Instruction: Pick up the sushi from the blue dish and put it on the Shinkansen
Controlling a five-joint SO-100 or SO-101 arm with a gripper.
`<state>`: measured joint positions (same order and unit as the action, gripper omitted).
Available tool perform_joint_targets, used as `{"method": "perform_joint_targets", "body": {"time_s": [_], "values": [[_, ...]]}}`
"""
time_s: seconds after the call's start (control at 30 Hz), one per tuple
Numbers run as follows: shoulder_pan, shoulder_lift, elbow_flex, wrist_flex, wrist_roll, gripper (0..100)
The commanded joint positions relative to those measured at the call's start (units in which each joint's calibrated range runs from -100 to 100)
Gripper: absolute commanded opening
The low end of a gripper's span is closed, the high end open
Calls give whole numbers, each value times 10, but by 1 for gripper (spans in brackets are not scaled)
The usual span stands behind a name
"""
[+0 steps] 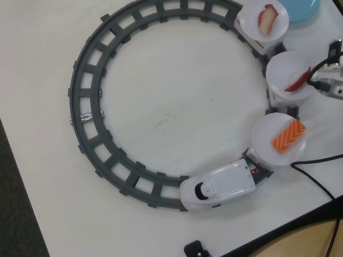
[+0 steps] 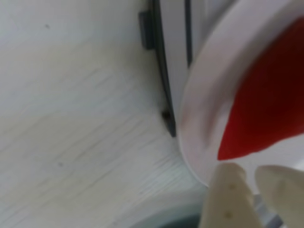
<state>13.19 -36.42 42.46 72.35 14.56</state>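
Observation:
The sushi [image 1: 298, 80], a thin dark-red sliver, lies on the middle white plate [image 1: 281, 72] of the Shinkansen [image 1: 220, 187], which stands on the grey ring track at the lower right. In the wrist view the sushi [image 2: 268, 104] rests on that plate [image 2: 199, 118], just past my fingertips [image 2: 230, 187]. My gripper [image 1: 317, 83] reaches in from the right edge. In the wrist view the gripper [image 2: 251, 173] has a narrow gap between its jaws and nothing in it. The blue dish [image 1: 301, 8] sits at the top right, with nothing on the part that shows.
The grey ring track [image 1: 86, 96] fills most of the table. The far plate holds a white-and-red piece [image 1: 267, 19]; the plate nearest the engine holds an orange striped piece [image 1: 288, 136]. Black cables [image 1: 316, 179] run along the right. The table edge runs along the lower left and bottom right.

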Motion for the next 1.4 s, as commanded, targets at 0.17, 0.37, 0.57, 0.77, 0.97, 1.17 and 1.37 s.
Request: {"method": "perform_joint_targets", "body": {"time_s": [0.17, 0.37, 0.57, 0.77, 0.97, 1.17, 1.37], "values": [[-104, 11, -106, 123, -1, 2], [-188, -16, -110, 146, -1, 2], [-256, -32, -79, 116, -1, 2], [-262, -2, -49, 74, -1, 2], [-262, 44, -30, 13, 0, 2], [-255, 58, -16, -29, 4, 2], [-255, 57, -21, -34, 4, 2]]}}
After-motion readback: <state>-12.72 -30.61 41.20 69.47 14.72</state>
